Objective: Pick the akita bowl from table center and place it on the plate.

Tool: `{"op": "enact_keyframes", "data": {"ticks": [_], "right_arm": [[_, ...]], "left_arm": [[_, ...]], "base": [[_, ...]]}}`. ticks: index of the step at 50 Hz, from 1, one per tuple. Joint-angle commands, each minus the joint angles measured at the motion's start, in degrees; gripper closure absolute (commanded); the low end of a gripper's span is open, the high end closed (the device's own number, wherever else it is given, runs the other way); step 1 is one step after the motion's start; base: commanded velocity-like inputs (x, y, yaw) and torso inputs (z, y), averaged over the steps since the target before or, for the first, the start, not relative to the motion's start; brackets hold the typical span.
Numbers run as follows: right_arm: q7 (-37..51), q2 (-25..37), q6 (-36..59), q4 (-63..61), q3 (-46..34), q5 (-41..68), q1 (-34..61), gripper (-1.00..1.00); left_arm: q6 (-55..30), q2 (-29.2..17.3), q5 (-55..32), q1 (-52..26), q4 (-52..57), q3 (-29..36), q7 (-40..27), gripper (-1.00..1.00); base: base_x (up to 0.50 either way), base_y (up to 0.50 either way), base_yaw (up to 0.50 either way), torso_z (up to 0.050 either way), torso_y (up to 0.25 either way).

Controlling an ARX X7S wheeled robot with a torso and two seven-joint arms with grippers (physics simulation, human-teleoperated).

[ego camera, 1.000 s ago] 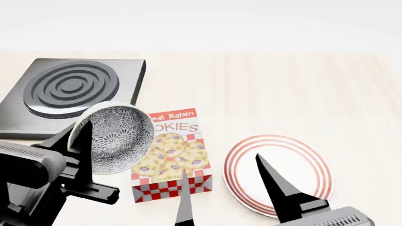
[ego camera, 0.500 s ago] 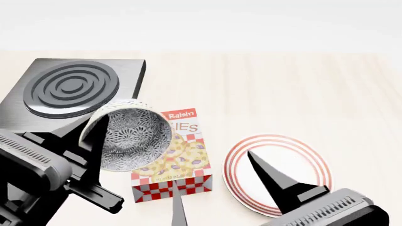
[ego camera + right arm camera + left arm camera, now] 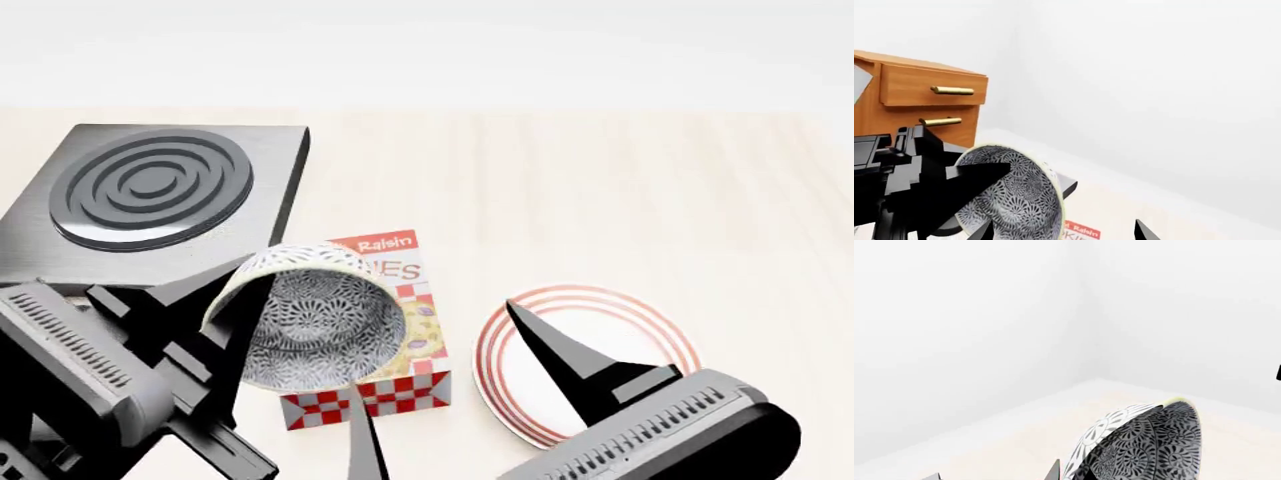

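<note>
One akita bowl (image 3: 320,318) in left gripper (image 3: 234,300)

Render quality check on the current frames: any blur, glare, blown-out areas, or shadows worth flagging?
Head view: sharp, flat light, far background washes out to white; only a faint shadow beside the cookie box. Left wrist view: mostly blank white walls, low contrast; the akita bowl is crisp but cut off by the frame edge. Right wrist view: crisp; the left tool reads as near-solid black against the bowl, detail lost.

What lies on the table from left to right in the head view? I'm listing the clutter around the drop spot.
Stove burner → cookie box → plate.
</note>
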Motion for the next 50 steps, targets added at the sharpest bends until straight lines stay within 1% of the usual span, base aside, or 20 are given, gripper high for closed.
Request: {"op": "enact_keyframes", "data": {"ticks": [1, 15, 45, 46, 50], "right_arm": [[-0.90, -0.34, -1.90, 0.62, -1.26, -5.80, 0.16, -1.00], [-2.49, -2.20, -3.44, 3.44, -2.34, -6.57, 1.37, -1.00], [-2.37, -3.07, -4.92, 6.33, -2.89, -7.94, 1.08, -1.00], [-2.15, -3.10, -4.94, 6.41, -2.88, -8.10, 0.95, 1.00], [-2.05, -3.05, -4.85, 6.30, -3.05, -8.22, 1.00, 1.00]], "left_arm": [[0.25, 1.12, -2.10, -0.49, 1.30, -2.13, 1.96, 1.00], [-0.01, 0.85, -2.45, -0.65, 2.91, -1.79, 1.79, 1.00], [0.71, 0.85, -2.15, 0.03, 3.86, -0.61, 2.41, 1.00], [0.83, 0.87, -2.00, 0.09, 3.68, -0.58, 2.45, 1.00], [0.82, 0.95, -2.05, -0.13, 3.46, -0.70, 2.33, 1.00]], "base": [[0.00, 0.00, 0.00, 0.000, 0.000], [0.00, 0.00, 0.00, 0.000, 0.000], [0.00, 0.00, 0.00, 0.000, 0.000], [0.00, 0.00, 0.00, 0.000, 0.000], [0.00, 0.00, 0.00, 0.000, 0.000]]}}
